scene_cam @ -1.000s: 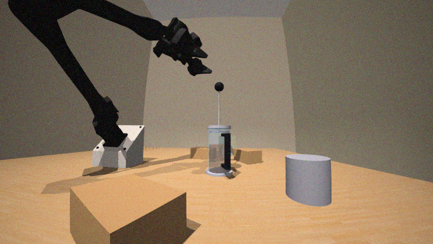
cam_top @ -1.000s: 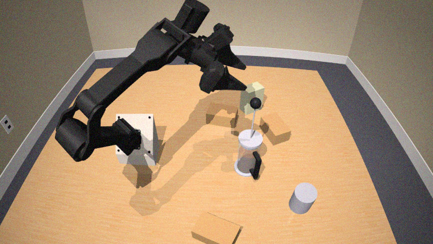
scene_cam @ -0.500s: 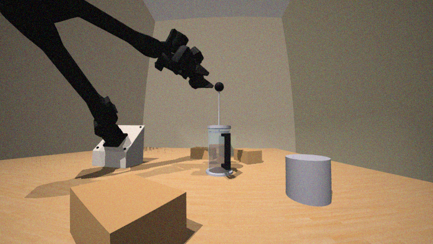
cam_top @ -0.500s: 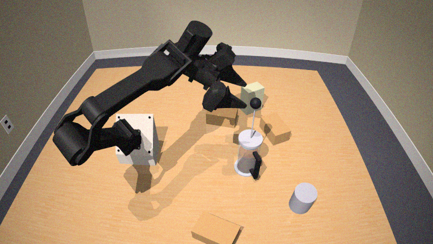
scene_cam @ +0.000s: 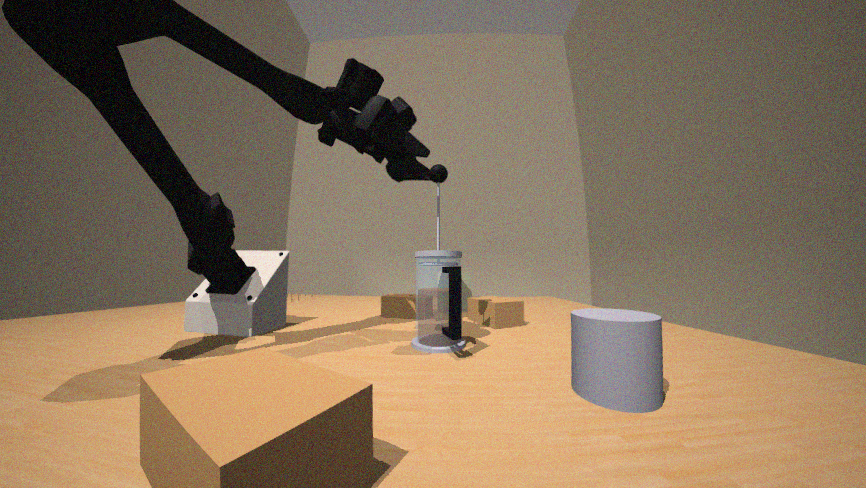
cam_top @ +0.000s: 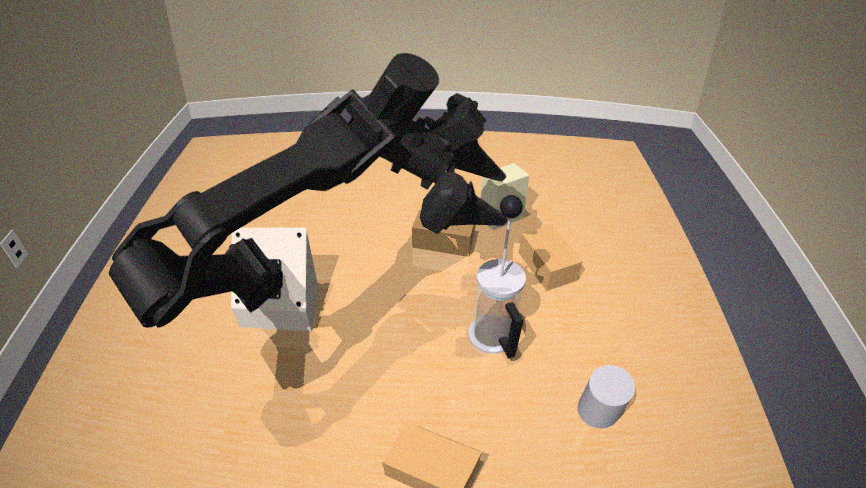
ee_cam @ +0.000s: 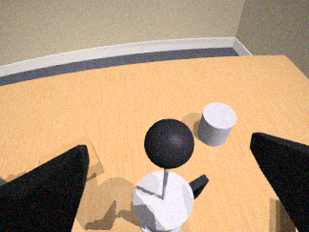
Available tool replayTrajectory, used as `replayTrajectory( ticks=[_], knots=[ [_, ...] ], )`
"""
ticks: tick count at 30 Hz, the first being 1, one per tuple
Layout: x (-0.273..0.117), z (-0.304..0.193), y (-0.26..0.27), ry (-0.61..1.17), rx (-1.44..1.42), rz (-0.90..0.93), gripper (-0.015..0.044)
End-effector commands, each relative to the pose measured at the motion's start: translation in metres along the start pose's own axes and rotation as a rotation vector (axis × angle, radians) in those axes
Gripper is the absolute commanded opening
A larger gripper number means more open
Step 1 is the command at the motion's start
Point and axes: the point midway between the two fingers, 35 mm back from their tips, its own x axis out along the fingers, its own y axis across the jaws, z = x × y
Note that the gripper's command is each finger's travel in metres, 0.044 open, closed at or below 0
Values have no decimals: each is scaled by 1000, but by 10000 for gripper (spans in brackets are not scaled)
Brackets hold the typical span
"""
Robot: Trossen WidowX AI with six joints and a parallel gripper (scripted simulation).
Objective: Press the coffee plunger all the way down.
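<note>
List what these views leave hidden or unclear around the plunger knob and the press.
- Exterior: the open gripper overlaps the knob; touching or apart, cannot tell.
- Top: the near finger hides part of a tan block.
- Wrist: both fingers are cut off by the frame edges; the knob does not cover the press lid.

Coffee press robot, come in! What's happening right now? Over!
Gripper open, fingers either side of the plunger knob, holding nothing. Plunger not pressed yet, press upright. Nothing blocking the push. Over.
</note>
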Motion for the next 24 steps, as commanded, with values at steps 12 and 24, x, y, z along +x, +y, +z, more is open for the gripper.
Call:
replayTrajectory(
  ticks=[12, 24],
  knots=[
    [19, -1, 0, -4, -9, 1, 388],
    [19, -1, 0, -4, -9, 1, 119]
  ],
)
